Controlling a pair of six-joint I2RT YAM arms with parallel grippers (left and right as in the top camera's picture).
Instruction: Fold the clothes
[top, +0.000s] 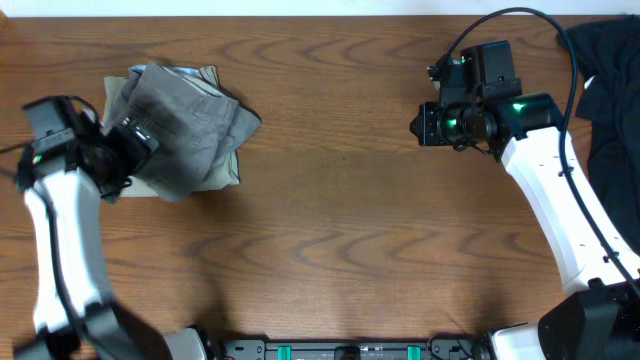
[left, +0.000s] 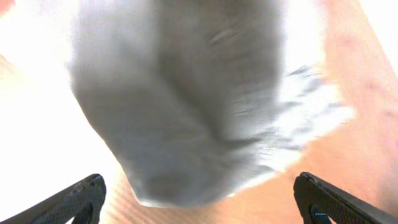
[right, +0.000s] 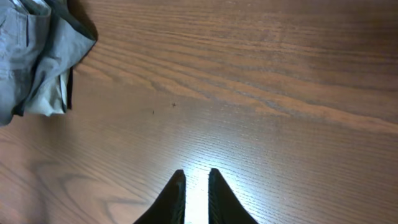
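Shorts (top: 190, 125), rumpled grey cotton heap

Grey shorts (top: 190, 125) (perhaps beige-lined), black garment (top: 612, 100)

Grey shorts (left: 186, 106): a bunched mound of grey fabric, smeared by blur, filling the middle from the top almost to the bottom.
Paler cloth (left: 311, 118): a lighter, washed-out patch along the mound's right side.
Counter (left: 367, 124): warm brown wood, bare to the right of the cloth and under its lower edge. Glare whitens the left, so I cannot make out its edges or corners.
Left gripper (left: 199, 193): jaws spread wide, clamping nothing.
Fingers (left: 81, 199): black tips low on either side, seemingly not touching the cloth.
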